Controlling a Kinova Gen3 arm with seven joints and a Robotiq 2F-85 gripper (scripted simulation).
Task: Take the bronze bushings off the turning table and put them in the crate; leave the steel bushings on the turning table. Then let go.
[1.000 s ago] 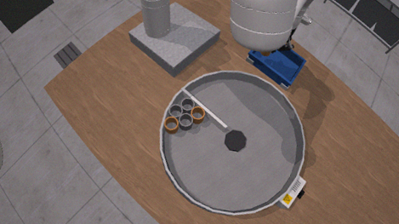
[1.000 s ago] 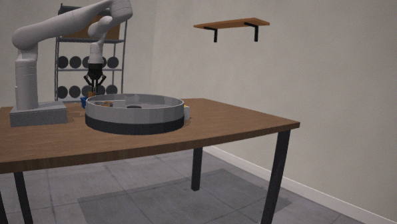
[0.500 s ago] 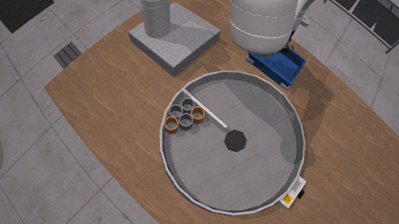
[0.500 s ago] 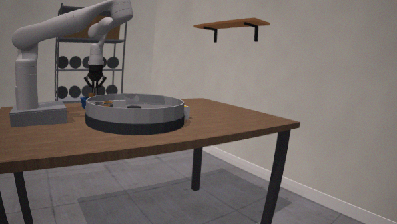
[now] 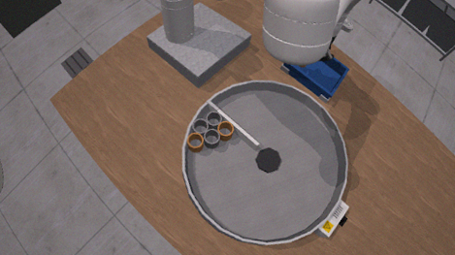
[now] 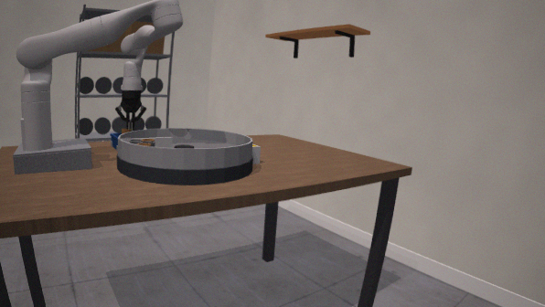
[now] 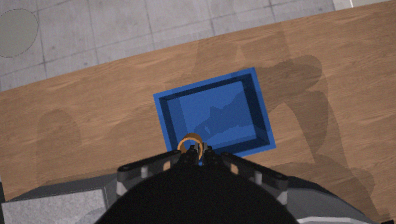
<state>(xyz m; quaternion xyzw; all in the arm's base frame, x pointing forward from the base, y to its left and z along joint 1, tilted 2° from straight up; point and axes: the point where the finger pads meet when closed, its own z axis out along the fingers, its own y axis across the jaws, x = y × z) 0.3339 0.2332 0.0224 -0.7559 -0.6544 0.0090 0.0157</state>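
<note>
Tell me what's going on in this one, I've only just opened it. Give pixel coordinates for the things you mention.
The arm's jaws are shut on a bronze bushing [image 6: 124,131] [image 7: 183,143], gripped by its wall over the near edge of the blue crate [image 5: 336,84] [image 6: 114,141] [image 7: 265,111] as the wrist view shows it. No other bushing can be made out in the crate. On the turning table [image 5: 266,204] [image 6: 183,157], two more bronze bushings [image 5: 224,137] [image 5: 194,148] sit clustered with three steel ones [image 5: 210,143] beside the white bar [image 5: 239,127].
</note>
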